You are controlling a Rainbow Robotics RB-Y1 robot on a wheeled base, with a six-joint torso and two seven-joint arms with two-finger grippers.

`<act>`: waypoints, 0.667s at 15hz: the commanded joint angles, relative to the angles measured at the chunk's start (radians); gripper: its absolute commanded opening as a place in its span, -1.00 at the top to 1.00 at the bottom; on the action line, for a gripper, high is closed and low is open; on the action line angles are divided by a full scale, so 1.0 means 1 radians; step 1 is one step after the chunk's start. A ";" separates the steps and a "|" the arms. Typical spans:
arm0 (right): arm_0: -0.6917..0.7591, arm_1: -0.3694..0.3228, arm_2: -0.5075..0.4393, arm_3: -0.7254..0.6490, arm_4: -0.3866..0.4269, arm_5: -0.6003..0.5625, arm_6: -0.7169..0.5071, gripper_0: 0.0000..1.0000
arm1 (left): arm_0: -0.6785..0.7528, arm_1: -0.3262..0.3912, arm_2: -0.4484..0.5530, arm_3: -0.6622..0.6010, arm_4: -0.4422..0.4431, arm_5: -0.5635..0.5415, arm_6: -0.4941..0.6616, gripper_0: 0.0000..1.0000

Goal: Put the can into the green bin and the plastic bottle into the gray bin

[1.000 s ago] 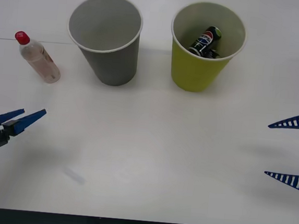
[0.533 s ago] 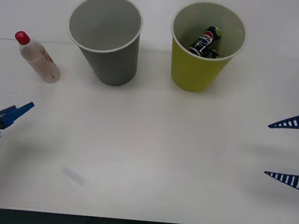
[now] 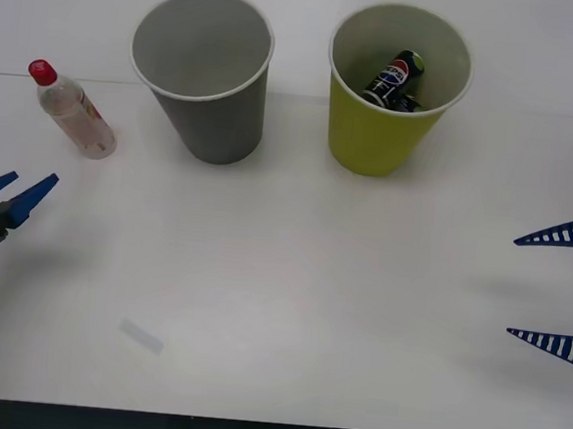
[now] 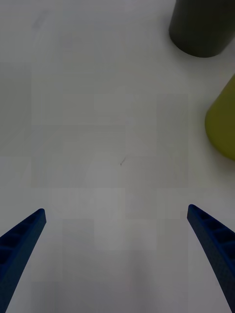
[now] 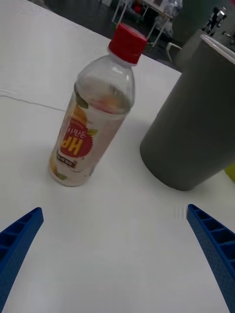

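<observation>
Nearest on the smooth white table (image 3: 289, 305), two grippers sit low at opposite edges. The right gripper (image 3: 557, 290) is at the right edge, its two blue ribbed fingers spread wide with nothing between them; only the tapered tips show in the front view, the rest cut off. The left gripper (image 3: 7, 194) is at the left edge, its two blue fingers spread just as wide, also holding nothing, with its dark body partly out of sight. A small pale rectangular scrap (image 3: 141, 336) lies flat on the near table between them.

Farther back on the left stands one plastic bottle (image 3: 72, 111), clear and rounded, with a red screw cap and a pale label with orange-yellow print. It is upright just beyond the left gripper and untouched.

Right of it are two tall, tapered, paper-cup-shaped bins standing side by side and apart. The gray bin (image 3: 206, 79) has a white rolled rim, and what I can see of its inside is bare. The green bin (image 3: 387, 93) is yellow-green with a pale rim. One can (image 3: 395, 77), dark with a red-white-blue logo, leans tilted inside it, its lower end hidden by the wall, with a second dark can partly visible beside it.
</observation>
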 commanded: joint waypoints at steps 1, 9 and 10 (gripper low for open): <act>0.000 0.000 0.000 0.000 0.000 0.000 0.000 -1.00 | -0.099 -0.056 -0.076 0.088 0.087 -0.029 -0.109 -1.00; 0.000 0.000 0.000 0.000 0.000 0.000 0.000 -1.00 | -0.296 -0.174 -0.168 0.297 0.155 -0.029 -0.259 -1.00; 0.000 0.000 0.000 0.000 0.000 0.000 0.000 -1.00 | -0.317 -0.186 -0.174 0.332 0.142 -0.029 -0.267 -1.00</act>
